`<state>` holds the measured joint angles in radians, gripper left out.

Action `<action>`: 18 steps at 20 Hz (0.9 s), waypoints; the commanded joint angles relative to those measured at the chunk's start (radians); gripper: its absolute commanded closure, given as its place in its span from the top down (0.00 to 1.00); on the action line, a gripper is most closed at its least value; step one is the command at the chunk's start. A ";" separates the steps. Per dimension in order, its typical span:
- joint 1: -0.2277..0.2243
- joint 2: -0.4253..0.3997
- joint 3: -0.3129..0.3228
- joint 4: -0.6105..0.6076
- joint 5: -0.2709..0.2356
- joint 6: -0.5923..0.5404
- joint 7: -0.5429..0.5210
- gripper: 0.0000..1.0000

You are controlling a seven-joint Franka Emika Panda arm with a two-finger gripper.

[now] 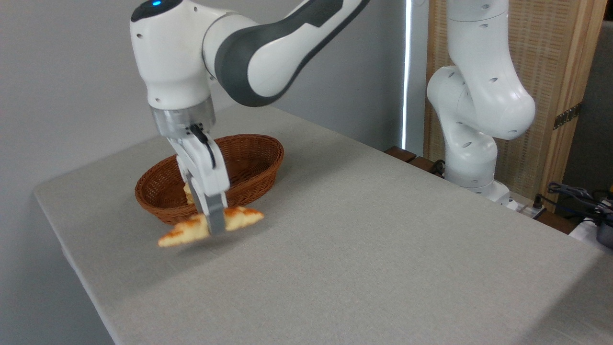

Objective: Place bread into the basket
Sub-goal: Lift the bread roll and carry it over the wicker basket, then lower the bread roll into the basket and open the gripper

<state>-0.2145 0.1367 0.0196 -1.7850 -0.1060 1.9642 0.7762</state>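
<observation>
Holding the bread [191, 232] clamped in our gripper [215, 225] beside the basket [258, 165], we have yet to place it inside.

Glowing evenly under soft, bright indoor light, with a thin white vertical strip of daylight [407, 72] blazing at the back, faint shadow pooling under the slightly motion-blurred golden braided loaf [191, 234].

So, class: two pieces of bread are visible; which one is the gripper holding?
The long golden loaf, clamped in the gripper outside the basket; the small pale piece sits inside it.
</observation>
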 commanded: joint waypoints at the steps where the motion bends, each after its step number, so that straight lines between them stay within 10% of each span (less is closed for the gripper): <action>1: 0.000 -0.006 -0.078 0.029 -0.043 -0.005 -0.055 0.48; 8: -0.002 -0.005 -0.223 0.033 -0.084 -0.004 -0.181 0.56; 13: -0.008 0.004 -0.262 0.032 -0.083 -0.010 -0.210 1.00; 18: -0.025 0.011 -0.264 0.032 -0.081 -0.016 -0.209 1.00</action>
<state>-0.2273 0.1491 -0.2477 -1.7587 -0.1792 1.9611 0.5736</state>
